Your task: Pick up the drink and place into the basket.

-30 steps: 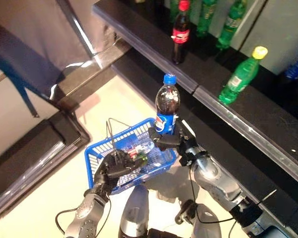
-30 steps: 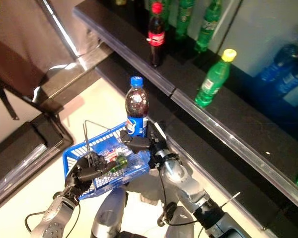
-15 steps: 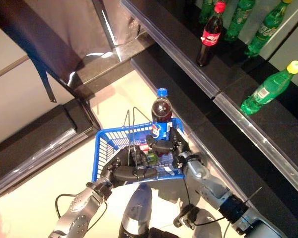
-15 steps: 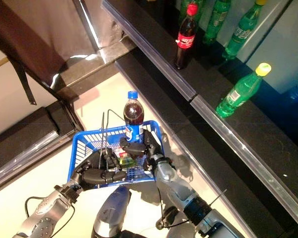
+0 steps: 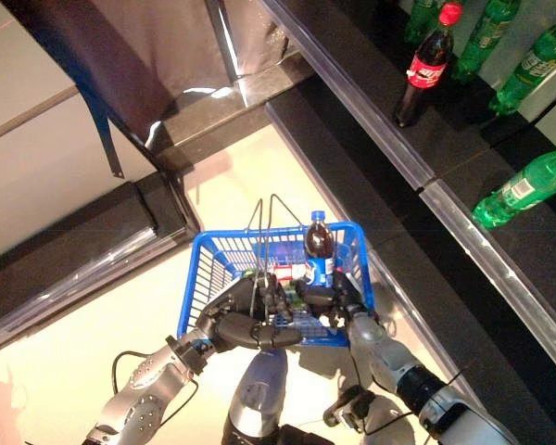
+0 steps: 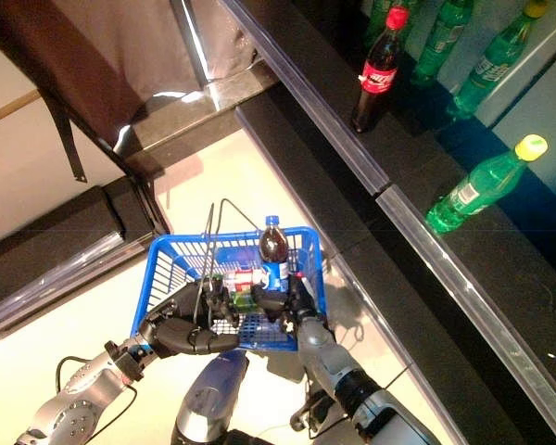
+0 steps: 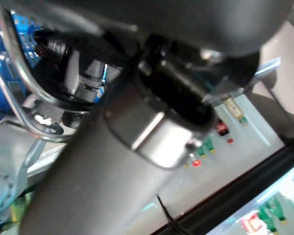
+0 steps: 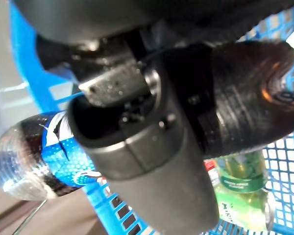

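My right hand (image 5: 332,298) reaches in over the near right corner of the blue basket (image 5: 204,269), fingers and thumb curled round the lower body of the cola bottle (image 5: 319,250). The bottle stands upright with its blue cap up and its base down inside the basket, clear of the right wall. My right forearm comes up from the lower right, bent at the wrist toward the basket. My left hand (image 5: 244,326) is curled round the basket's wire handles (image 5: 259,222) at the near rim, with my left arm stretched in from the lower left. A green can (image 8: 242,188) lies on the basket floor. Beyond, a dark shelf (image 5: 500,232) carries a red-capped cola bottle (image 5: 423,63) and green bottles (image 5: 528,185).
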You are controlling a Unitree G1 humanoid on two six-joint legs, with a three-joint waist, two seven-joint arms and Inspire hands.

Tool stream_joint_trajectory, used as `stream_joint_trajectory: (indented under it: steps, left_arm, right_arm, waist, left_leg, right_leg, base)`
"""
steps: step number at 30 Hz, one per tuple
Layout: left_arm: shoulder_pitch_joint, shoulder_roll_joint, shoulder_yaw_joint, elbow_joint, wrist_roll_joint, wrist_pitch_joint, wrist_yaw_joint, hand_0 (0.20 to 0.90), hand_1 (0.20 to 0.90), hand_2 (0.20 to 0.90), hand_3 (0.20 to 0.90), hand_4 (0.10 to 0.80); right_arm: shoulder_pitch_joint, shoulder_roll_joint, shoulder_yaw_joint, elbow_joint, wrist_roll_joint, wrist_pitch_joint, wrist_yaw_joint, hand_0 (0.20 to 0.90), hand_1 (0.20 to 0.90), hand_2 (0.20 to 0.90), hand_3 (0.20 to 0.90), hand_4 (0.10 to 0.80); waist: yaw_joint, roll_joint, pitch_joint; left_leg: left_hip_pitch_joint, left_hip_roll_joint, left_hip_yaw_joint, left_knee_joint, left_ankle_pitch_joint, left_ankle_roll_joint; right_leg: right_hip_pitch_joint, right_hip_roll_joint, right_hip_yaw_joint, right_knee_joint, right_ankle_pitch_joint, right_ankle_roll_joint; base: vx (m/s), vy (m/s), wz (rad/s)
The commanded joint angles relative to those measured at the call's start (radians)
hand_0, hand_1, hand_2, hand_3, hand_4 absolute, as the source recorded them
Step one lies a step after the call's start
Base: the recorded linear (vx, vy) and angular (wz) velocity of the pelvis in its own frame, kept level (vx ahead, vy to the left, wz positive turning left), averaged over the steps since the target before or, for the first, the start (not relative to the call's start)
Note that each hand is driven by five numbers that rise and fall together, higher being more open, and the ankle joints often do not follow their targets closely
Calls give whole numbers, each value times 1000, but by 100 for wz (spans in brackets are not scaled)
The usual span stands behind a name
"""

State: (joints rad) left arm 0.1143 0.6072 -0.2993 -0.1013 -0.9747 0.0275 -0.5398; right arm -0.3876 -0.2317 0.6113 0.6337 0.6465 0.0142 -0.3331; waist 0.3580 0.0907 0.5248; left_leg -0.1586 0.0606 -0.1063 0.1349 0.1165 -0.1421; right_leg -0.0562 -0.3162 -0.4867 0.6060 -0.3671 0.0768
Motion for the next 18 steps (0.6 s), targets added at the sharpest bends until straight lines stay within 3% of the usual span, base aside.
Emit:
stream_joint_trajectory:
  steps: [1, 5, 7, 11, 18]
  left_arm:
    - [-139, -92, 94, -408, -158, -197, -229, 300, 300, 300, 200, 100]
    - [-134, -97, 99, -411, -165, -181, -239, 300, 300, 300, 200, 100]
    - [-136, -97, 97, -409, -158, -188, -242, 300, 300, 300, 200, 100]
    - [-138, -96, 98, -411, -160, -190, -231, 300, 300, 300, 200, 100]
    - [-135, -103, 84, -410, -152, -205, -227, 300, 300, 300, 200, 100]
  right_arm:
    - [-46, 115, -6, -9, 149, -145, 117, 300, 300, 300, 200, 100]
    - [-27, 145, -19, 24, 309, -126, 217, 300, 300, 300, 200, 100]
    - [-19, 172, -28, 58, 414, -88, 321, 300, 300, 300, 200, 100]
    - [-15, 176, -13, 62, 425, -63, 353, 300, 300, 300, 200, 100]
    - [13, 203, -18, 58, 641, -20, 467, 300, 300, 300, 200, 100]
  waist:
    - [16, 19, -110]
    - [22, 20, -106]
    - [26, 21, -103]
    - [27, 19, -105]
    - [22, 25, -98]
  left_leg:
    - [-22, -62, -11, 138, -70, 42]
    - [-20, -64, -13, 132, -78, 45]
    - [-19, -65, -14, 127, -82, 47]
    - [-17, -65, -12, 120, -86, 50]
    - [-15, -67, -6, 105, -93, 60]
  right_leg:
    - [99, 73, -7, -268, 217, -52]
    - [99, 73, -10, -269, 219, -51]
    - [98, 75, -12, -270, 222, -49]
    - [92, 74, -13, -269, 225, -47]
    - [78, 70, -12, -264, 231, -44]
  base:
    - [0, 0, 0]
    - [0, -17, 0]
    - [5, -34, 0]
    - [0, -1, 1]
    - [0, -3, 2]
